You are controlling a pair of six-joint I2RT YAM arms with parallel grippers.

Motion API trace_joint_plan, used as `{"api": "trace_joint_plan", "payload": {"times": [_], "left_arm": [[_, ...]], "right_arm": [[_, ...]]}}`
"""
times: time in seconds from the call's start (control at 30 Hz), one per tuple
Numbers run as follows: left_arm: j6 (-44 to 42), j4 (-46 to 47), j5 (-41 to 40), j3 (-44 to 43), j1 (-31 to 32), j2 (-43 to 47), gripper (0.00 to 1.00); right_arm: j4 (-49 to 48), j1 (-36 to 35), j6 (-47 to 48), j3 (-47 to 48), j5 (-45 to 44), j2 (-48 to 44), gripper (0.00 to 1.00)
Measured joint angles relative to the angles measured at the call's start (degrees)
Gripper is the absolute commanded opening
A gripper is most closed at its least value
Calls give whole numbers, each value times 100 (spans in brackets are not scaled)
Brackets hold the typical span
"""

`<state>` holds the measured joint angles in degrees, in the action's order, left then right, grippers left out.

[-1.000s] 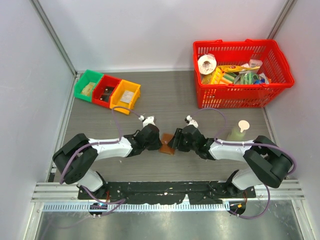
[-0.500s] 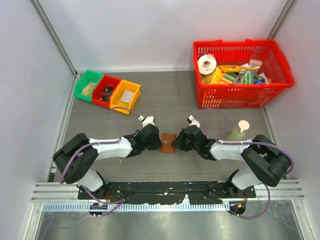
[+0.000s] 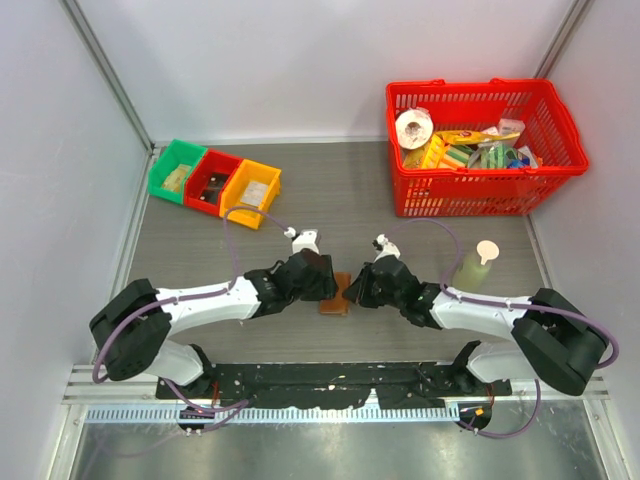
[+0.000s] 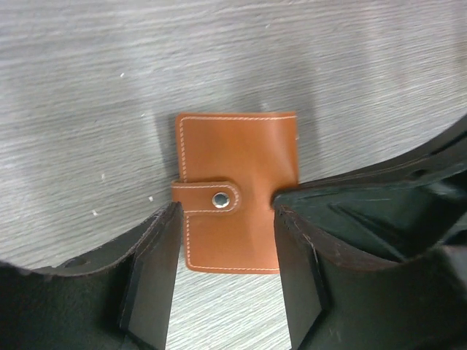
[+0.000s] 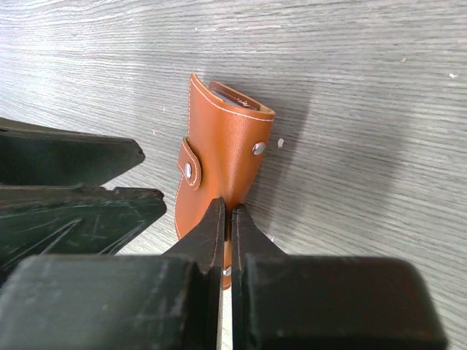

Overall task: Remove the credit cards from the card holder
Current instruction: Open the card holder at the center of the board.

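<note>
Brown leather-like bifold card holder [image 4: 237,193], snap strap [image 4: 208,197] fastened, on grey counter [image 4: 328,58]. Edge pinched by closed right end effector [image 5: 225,219] as anchor; straddled by wide left end effector [image 4: 226,211], presumably to unsnap.

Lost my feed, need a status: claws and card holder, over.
Left claw open, straddling card holder. Right claw shut on card holder's edge. Strap snapped, no cards out. Nothing blocking.
</note>
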<state>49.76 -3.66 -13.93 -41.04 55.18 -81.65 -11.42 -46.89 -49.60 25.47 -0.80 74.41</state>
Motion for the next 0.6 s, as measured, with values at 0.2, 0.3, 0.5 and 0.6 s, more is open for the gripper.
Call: {"api": "trace_joint_plan", "payload": {"times": [0.2, 0.3, 0.5, 0.6], "left_arm": [[-105, -153, -85, -385, 120, -70, 52], [-120, -177, -85, -461, 146, -267, 50], [-234, -400, -103, -603, 184, -717, 47], [-271, -492, -107, -739, 181, -872, 46]], "right_arm": [[179, -144, 15, 0, -229, -94, 1], [195, -212, 17, 0, -330, -94, 1], [205, -339, 39, 2, -498, -92, 1], [216, -391, 70, 11, -564, -92, 1]]}}
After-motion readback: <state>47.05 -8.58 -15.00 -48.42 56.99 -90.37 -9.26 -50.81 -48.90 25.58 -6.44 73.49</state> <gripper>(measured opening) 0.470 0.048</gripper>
